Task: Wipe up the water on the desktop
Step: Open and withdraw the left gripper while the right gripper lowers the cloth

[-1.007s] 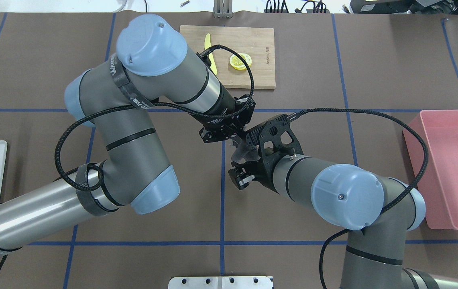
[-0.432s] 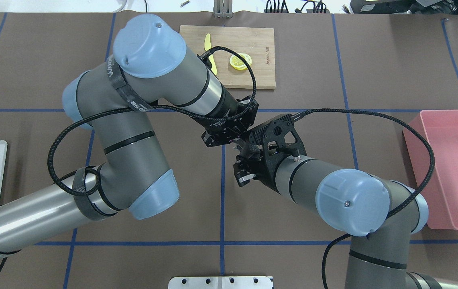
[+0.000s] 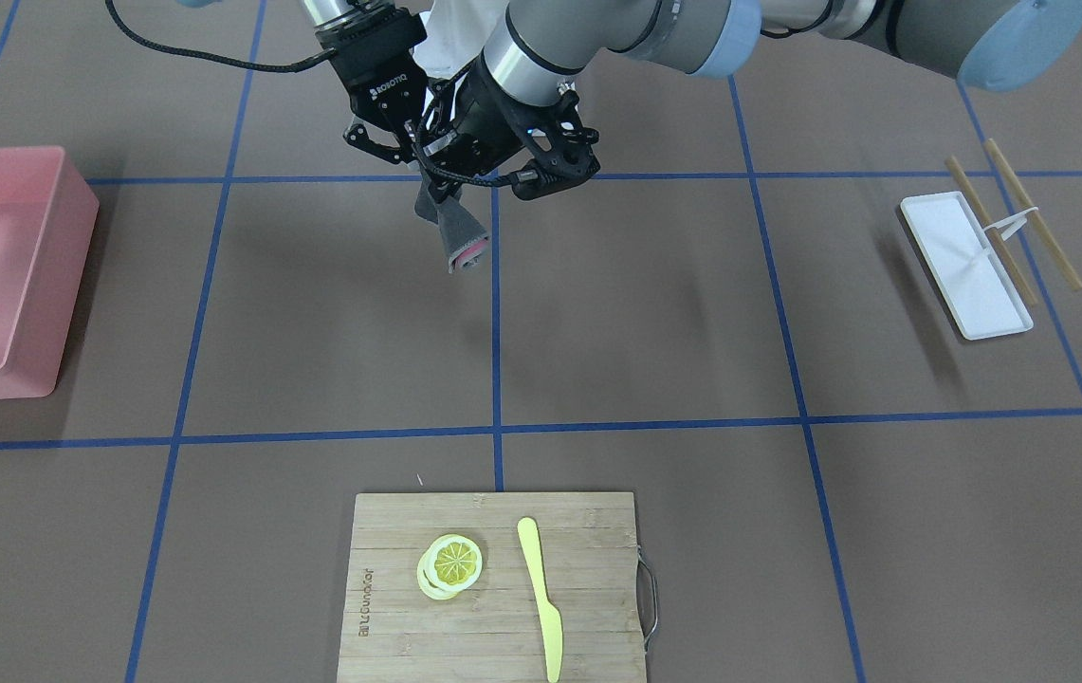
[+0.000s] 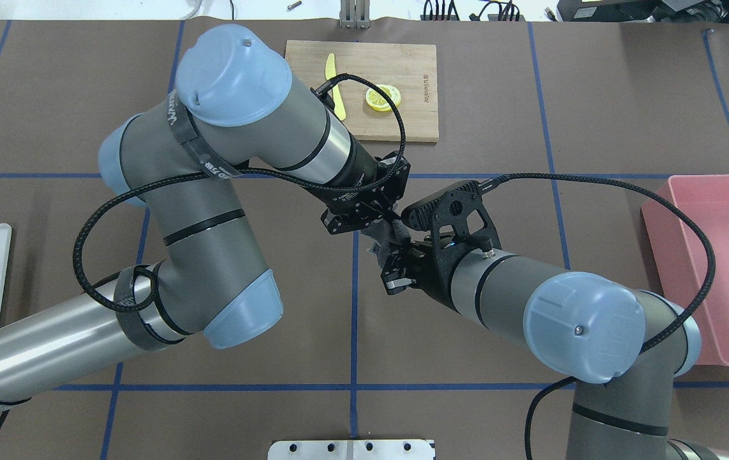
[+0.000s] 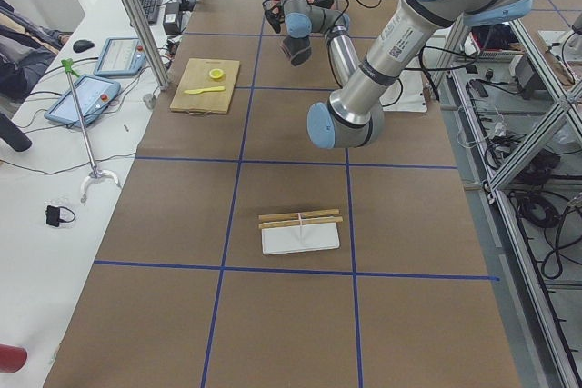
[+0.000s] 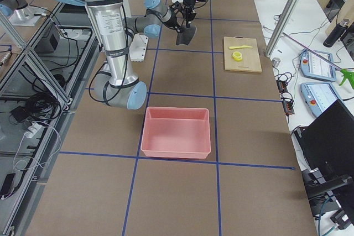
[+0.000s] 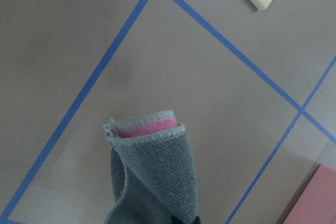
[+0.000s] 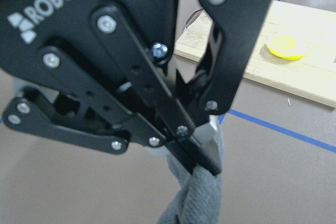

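My left hand (image 8: 205, 156) is clamped tight on a grey cloth (image 3: 458, 232), which is folded over a pink inner face. The right wrist view shows the fingers (image 8: 210, 140) pinched together on the fabric's top. The cloth hangs straight down from that grip, clear of the surface. It sits over the middle of the table (image 3: 692, 313), just beside one of the blue tape lines (image 3: 495, 313) that run from the robot's edge to the operators' edge.

My right hand (image 3: 379, 150) sits right next to the left one, on the side toward the table's right end. Its fingers are closed and the cloth is between them. The brown table stretches out under both arms, crossed by its tape grid.

At the operators' edge, about midway along, lies a bamboo cutting board (image 3: 588, 531) carrying lemon slices (image 3: 452, 564) and a yellow knife (image 3: 541, 598). A pink bin (image 3: 66, 285) stands toward the right end of the table. Toward the left end is a white tray (image 3: 962, 266), with two wooden sticks (image 3: 1034, 213) lying along its side.
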